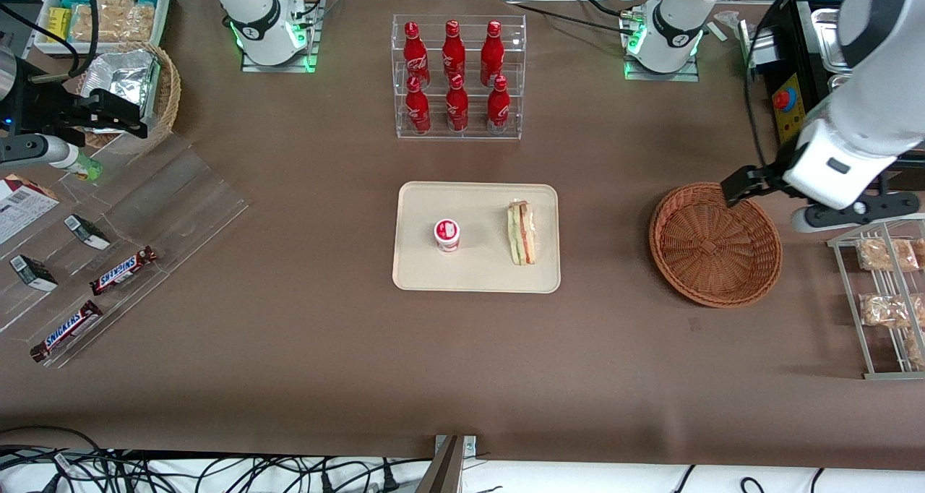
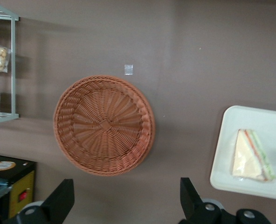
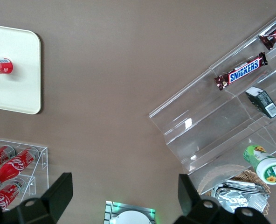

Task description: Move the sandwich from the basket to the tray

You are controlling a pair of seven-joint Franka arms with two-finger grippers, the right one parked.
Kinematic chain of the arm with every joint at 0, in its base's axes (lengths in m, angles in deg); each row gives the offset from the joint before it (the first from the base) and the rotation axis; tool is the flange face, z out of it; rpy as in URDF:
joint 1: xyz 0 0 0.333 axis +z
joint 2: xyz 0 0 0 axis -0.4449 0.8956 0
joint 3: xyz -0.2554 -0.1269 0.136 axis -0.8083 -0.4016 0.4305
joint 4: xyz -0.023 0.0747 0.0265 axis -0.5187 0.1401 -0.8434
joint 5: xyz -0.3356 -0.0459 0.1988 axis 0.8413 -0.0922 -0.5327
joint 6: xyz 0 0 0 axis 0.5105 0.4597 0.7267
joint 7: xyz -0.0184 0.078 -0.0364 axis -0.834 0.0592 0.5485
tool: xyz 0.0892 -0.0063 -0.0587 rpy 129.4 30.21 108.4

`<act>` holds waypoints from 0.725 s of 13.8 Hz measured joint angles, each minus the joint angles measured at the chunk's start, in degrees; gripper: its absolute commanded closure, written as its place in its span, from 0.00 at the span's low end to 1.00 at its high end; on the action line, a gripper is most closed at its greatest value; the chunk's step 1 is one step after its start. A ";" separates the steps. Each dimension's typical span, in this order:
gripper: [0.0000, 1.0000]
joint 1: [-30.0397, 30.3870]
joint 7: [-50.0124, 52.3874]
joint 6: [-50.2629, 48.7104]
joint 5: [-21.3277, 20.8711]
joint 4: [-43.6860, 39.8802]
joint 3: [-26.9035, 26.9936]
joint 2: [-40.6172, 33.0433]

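On the cream tray (image 1: 419,262) beside a small red-lidded cup (image 1: 446,234), sandwich (image 1: 521,232) already delivered, wicker basket (image 1: 715,243) emptied, tool (image 1: 737,186) above its rim, fingers spread wide, holding nothing, apparently job done.

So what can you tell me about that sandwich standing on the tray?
The sandwich is a triangular wedge of white bread with green, pink and red filling layers along its cut edge, apparently in clear wrap. It stands on its edge on the cream tray, beside a small red-and-white cup but apart from it, on the side nearer the empty brown wicker basket. Nothing grips it: the gripper hangs open above the basket's rim, well away.
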 measured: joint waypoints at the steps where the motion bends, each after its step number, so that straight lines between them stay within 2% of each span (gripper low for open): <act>1: 0.00 -0.18 -2.50 -0.85 0.20 0.02 1.12 -0.60; 6: 0.00 -1.12 -14.24 -2.73 4.37 0.36 7.29 -2.49; 10: 0.00 -1.48 -16.08 -2.81 4.55 0.55 7.90 -2.98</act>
